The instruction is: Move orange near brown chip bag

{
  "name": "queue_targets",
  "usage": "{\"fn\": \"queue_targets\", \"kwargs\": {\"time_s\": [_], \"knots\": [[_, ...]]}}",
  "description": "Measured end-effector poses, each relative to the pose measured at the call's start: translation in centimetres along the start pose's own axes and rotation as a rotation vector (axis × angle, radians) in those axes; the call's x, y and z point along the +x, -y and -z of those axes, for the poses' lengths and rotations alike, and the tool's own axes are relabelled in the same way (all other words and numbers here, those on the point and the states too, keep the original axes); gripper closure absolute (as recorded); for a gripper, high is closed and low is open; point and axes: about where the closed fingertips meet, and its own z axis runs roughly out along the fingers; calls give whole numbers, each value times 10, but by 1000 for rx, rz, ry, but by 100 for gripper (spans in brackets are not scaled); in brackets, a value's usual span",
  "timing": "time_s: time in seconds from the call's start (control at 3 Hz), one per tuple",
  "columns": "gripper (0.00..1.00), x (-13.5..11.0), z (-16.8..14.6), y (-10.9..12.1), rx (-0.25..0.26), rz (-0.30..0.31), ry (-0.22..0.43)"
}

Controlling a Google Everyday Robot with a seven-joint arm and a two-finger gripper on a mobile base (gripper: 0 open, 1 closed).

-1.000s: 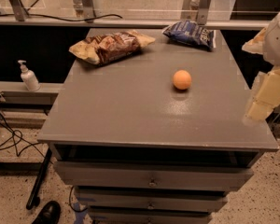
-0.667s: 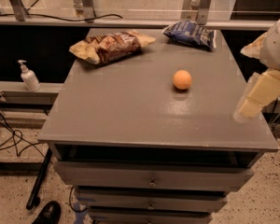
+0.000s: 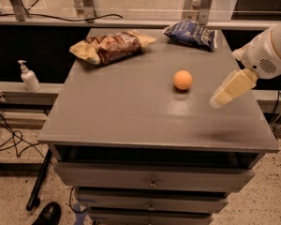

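Where the small, smooth, round orange [image 3: 183, 79] lies: on the right half of the flat grey metal cabinet top [image 3: 122, 116], alone and touching nothing else.
Brown chip bag: a crinkled, flattish brown chip bag [image 3: 111, 46] with a reddish middle and pale tan ends, at the back left of the top, well apart from the orange.
Blue chip bag: a smaller, crinkled dark blue chip bag [image 3: 191, 33] at the back right, behind the orange and apart from it.
Gripper: the pale cream gripper [image 3: 218, 99] on the rounded white arm [image 3: 271, 50] hangs over the right side of the top, slanting down to the left, near the orange but not touching it. It is open.
Drawers: grey metal drawers [image 3: 152, 177] stacked under the top.
Left of the cabinet: a white pump bottle [image 3: 29, 76] on a ledge, black cables [image 3: 4, 135] over the speckled floor, and a black shoe [image 3: 47, 213] at the bottom edge.
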Motion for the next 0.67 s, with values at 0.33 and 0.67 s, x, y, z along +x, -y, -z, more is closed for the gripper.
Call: {"fn": "queue_targets", "kwargs": {"time_s": [0.33, 0.67], "knots": [[0, -11, -36, 9, 19, -48, 74], [0, -24, -68, 6, 12, -89, 128]]}}
